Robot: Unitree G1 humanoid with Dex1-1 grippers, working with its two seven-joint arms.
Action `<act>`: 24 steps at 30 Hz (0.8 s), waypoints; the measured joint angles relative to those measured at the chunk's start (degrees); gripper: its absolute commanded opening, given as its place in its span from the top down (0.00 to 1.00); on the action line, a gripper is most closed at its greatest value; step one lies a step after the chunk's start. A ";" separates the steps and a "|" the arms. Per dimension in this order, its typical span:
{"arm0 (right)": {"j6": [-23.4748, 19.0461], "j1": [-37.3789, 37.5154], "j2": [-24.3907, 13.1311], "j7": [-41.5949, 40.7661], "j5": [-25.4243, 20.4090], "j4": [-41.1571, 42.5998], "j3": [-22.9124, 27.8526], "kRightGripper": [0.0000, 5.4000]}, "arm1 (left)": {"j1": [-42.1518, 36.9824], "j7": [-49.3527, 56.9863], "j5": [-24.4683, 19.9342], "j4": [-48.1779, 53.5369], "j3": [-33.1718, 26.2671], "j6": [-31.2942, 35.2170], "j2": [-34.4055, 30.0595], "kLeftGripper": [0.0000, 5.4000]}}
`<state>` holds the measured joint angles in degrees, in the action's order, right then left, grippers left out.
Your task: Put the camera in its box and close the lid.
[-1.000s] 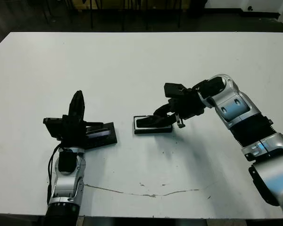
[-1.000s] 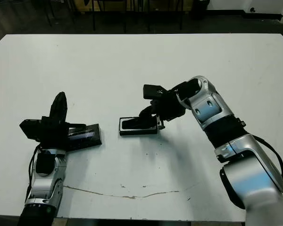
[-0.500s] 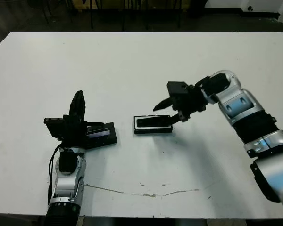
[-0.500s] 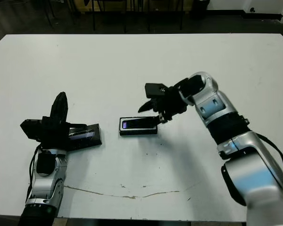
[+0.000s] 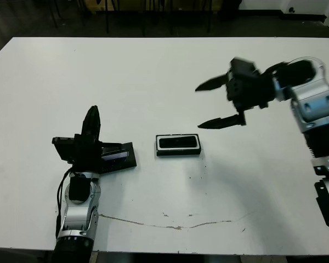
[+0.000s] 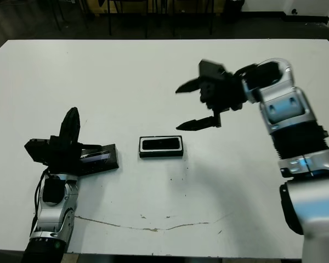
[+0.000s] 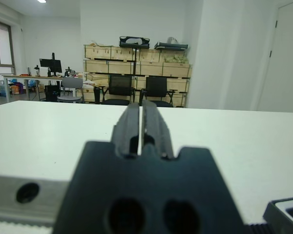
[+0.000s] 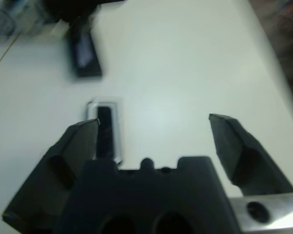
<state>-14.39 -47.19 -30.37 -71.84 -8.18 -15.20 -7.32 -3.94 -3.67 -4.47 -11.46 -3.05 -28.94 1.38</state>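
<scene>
The box (image 5: 178, 144), a shallow black tray with a white lining, lies at mid-table, and the slim black camera (image 5: 177, 143) rests inside it. In the right wrist view the box (image 8: 94, 110) and the camera (image 8: 105, 131) show below the fingers. The lid (image 5: 118, 156), a flat black panel with a glossy strip, lies to the box's left, beside my left gripper (image 5: 91, 118). That gripper points upward, shut on nothing. My right gripper (image 5: 199, 107) hangs open and empty above the table, to the right of the box.
A thin dark crack line (image 5: 170, 224) runs across the white table (image 5: 153, 76) near its front edge. Chairs and desks stand in the room beyond the table's far edge.
My right gripper has lifted off the box and pulled away up and to the right, its fingers spread wide. The camera stays in the box. The left arm has not moved.
</scene>
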 measured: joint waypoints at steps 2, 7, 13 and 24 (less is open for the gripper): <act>-1.68 5.31 1.95 9.70 -0.84 5.69 4.58 0.03 | 0.01 0.00 0.05 -0.02 -0.07 -0.08 -0.02 1.00; -3.08 19.66 7.88 29.26 -0.19 18.69 8.83 0.19 | 0.12 -0.15 0.07 0.04 -0.38 -0.42 -0.24 1.00; 4.66 30.38 11.06 41.14 7.03 26.06 4.45 0.39 | 0.22 -1.09 -0.34 0.08 -0.80 -0.40 -0.91 1.00; 23.87 33.46 11.96 50.90 23.88 22.66 -7.18 0.76 | 0.50 -0.92 -0.24 0.40 -0.78 0.35 -1.01 1.00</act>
<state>9.48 -13.72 -18.41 -20.94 15.70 7.47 -14.50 -3.44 -4.59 -4.71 -11.06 -3.83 -28.59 0.37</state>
